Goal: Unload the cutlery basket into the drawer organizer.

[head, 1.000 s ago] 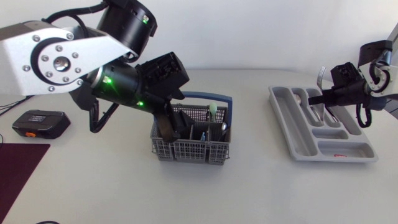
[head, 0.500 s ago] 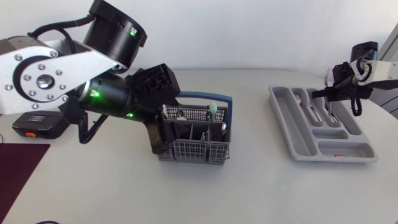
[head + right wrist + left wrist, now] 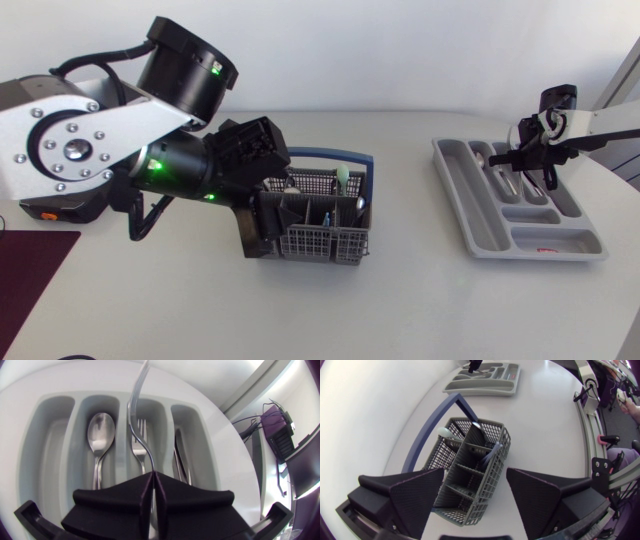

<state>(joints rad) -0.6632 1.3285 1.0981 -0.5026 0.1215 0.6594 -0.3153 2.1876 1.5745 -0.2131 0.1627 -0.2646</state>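
From overhead, we are holding our left gripper (image 3: 262, 222) at the end of the grey cutlery basket (image 3: 318, 238) that faces its arm, and our right gripper (image 3: 528, 160) is hanging over the grey drawer organizer (image 3: 490, 235), well apart from the basket

Through the left wrist camera, we are keeping the fingers (image 3: 415, 495) spread wide with the basket lying between them, its blue handle (image 3: 427, 430) arching ahead and cutlery standing inside

Through the right wrist camera, we are pinching a fork (image 3: 131, 410) tightly between closed fingers (image 3: 120, 495); it is rising ahead of them above the organizer, where a spoon (image 3: 100, 432), a second fork (image 3: 141, 427) and knives (image 3: 180, 457) are lying in neighbouring compartments
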